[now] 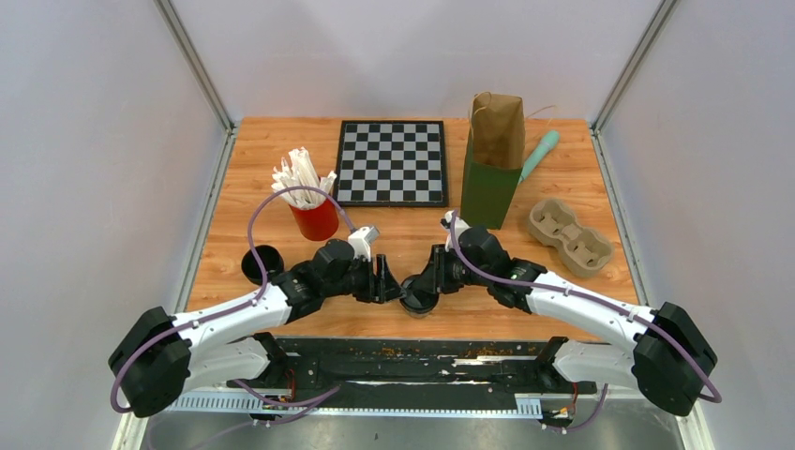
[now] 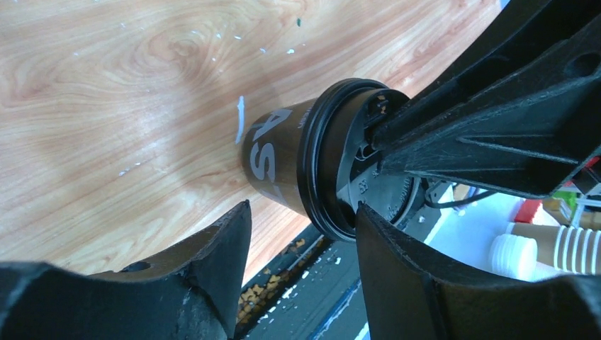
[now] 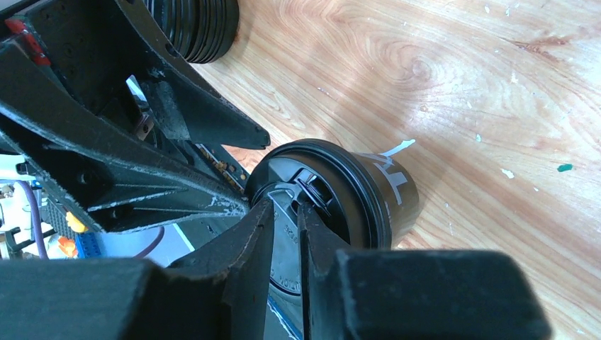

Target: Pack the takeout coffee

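Near the table's (image 1: 272, 150) front edge is a coffee cup (image 1: 417, 298) (upright or tipped, hard to say); the right gripper (image 3: 283, 212) is pinched tight on its lid, the left gripper (image 2: 303, 212) gapes wide just beside it. A second cup (image 1: 263, 264) sits farther left, the paper bag (image 1: 497, 131) at the back

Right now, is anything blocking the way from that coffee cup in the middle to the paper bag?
Nothing loose on the table. Only the right gripper, shut on the lid of the coffee cup, sits between it and the paper bag.
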Controlling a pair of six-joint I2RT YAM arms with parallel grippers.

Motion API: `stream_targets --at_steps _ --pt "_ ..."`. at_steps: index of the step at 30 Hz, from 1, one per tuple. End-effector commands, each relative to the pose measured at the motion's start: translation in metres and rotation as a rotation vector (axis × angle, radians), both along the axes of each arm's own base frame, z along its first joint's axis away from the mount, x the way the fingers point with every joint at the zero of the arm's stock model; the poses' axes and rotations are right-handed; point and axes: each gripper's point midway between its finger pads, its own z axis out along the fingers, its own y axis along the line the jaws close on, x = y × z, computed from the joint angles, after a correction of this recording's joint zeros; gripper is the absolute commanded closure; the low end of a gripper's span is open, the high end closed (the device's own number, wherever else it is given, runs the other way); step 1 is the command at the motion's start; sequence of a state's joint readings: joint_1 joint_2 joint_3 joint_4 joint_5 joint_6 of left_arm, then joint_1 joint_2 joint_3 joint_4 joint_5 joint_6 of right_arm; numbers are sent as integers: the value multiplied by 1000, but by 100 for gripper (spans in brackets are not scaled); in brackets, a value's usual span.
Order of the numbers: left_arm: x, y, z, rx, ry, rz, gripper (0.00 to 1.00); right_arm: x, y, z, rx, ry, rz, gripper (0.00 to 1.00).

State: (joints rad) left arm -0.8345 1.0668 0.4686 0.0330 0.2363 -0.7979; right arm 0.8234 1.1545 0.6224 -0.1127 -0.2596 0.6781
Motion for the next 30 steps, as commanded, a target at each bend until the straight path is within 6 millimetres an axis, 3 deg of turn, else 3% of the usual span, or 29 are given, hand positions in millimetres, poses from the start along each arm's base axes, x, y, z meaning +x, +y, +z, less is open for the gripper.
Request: stream_targets --at_steps 1,9,19,24,30 --pt "-13 -7 3 -49 58 -54 35 -3 -10 -10 -63 10 -3 80" --pt "-25 -21 -1 -196 154 -66 29 -5 -10 -20 -55 34 -14 80" --pt "-24 -28 -11 -211 210 -49 30 -8 -14 -28 -60 46 -27 80" --pt "-23 -18 -35 -87 210 -14 40 -11 -20 -36 -73 55 -40 80" --pt "-20 -7 -60 54 208 6 53 -16 -30 -60 -107 75 -59 80"
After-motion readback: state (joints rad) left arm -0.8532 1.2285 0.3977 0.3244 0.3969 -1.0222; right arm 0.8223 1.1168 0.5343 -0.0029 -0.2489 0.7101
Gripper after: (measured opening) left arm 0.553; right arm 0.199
